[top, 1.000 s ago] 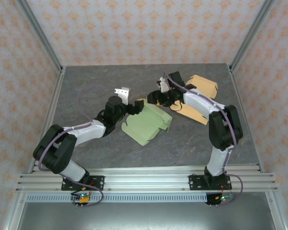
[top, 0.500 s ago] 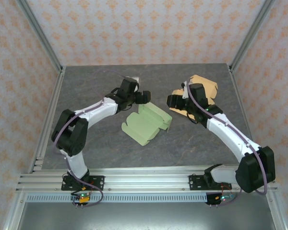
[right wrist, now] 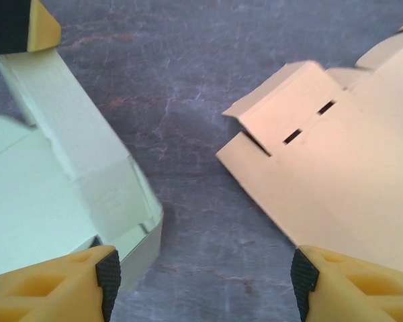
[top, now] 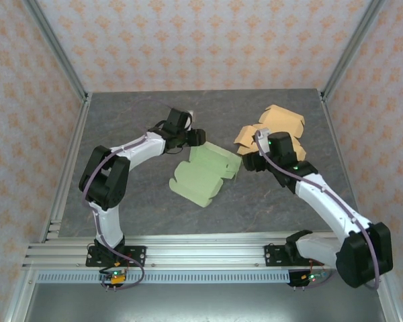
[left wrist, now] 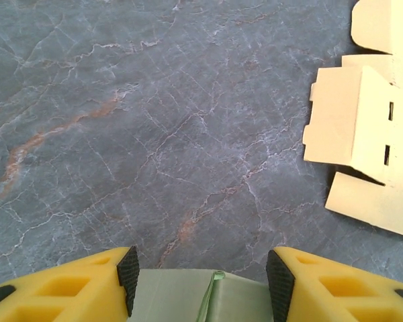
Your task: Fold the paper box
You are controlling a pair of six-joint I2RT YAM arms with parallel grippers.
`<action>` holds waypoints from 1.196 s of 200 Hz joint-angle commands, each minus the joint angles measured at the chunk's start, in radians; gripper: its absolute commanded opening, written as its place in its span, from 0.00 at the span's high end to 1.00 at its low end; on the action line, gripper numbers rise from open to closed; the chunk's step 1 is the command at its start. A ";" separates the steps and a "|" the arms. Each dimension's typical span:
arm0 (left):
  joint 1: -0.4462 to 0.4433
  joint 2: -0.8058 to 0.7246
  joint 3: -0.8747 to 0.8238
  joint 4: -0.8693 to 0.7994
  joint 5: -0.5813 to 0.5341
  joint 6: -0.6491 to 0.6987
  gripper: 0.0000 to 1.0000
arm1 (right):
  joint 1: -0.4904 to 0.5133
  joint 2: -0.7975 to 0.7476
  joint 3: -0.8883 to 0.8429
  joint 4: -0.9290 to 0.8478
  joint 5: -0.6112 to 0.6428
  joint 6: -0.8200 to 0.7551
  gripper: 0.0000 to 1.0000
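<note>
The green paper box [top: 205, 173] lies partly folded on the grey table [top: 121, 201], about midway between the two arms. The left gripper [top: 193, 137] sits at its far edge, part open with the box's rim gripped between the fingers. The right gripper [top: 250, 162] hangs between the green box and the tan cardboard sheets [top: 277, 124], wide apart and empty.

Grey marbled table [top: 141, 201] enclosed by floral-patterned walls [top: 195, 40].
</note>
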State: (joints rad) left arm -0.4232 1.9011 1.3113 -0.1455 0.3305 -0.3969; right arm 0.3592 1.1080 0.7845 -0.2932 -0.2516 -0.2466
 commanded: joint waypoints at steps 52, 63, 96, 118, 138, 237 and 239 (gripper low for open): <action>0.039 -0.076 -0.165 0.042 0.018 -0.073 0.47 | -0.003 0.070 -0.116 0.194 -0.105 -0.209 0.31; 0.048 -0.103 -0.176 0.049 0.018 -0.081 0.43 | -0.002 0.107 -0.110 0.227 -0.117 -0.185 0.30; 0.070 -0.168 -0.159 -0.026 -0.011 -0.094 0.36 | -0.004 0.152 -0.050 0.239 -0.072 -0.035 0.30; 0.072 -0.210 -0.168 -0.098 -0.049 -0.096 0.36 | -0.005 0.189 0.001 0.196 -0.021 0.048 0.30; 0.073 -0.260 -0.221 -0.125 -0.073 -0.102 0.35 | -0.008 0.244 0.039 0.148 -0.105 0.007 0.30; 0.125 -0.408 -0.334 -0.204 -0.117 -0.101 0.28 | 0.012 0.726 0.485 -0.277 -0.244 -0.269 0.38; 0.124 -0.410 -0.336 -0.204 -0.117 -0.102 0.28 | 0.013 0.732 0.491 -0.283 -0.243 -0.274 0.37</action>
State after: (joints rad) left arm -0.3027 1.5448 0.9913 -0.3096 0.2447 -0.4976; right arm 0.3592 1.7706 1.1973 -0.4175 -0.4942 -0.4210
